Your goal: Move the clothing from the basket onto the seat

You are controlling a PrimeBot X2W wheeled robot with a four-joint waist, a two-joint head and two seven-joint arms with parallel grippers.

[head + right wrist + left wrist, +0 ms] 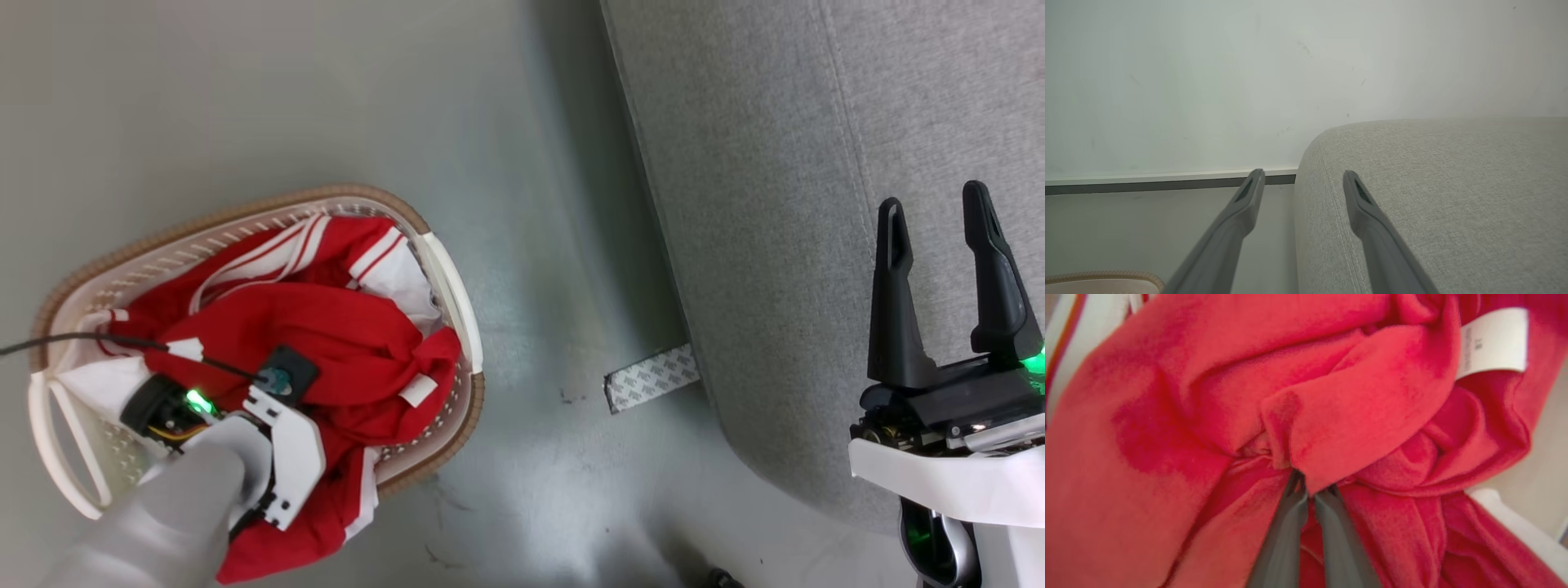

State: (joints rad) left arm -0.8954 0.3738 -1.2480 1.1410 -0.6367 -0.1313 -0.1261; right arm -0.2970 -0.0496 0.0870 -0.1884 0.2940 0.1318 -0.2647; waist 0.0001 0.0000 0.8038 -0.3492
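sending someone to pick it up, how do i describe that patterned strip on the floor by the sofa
Find the large light grey sofa on the right of the head view. At the foot of its left side, a short flat strip lies on the floor, pointing toward the basket. It is grey-white with a fine repeating pattern, unlike the plain floor around it.

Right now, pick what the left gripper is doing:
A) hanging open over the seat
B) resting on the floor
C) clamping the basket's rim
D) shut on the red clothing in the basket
D: the left wrist view shows the left gripper with its jaws pinched together on a fold of the clothing, which lies in the basket.
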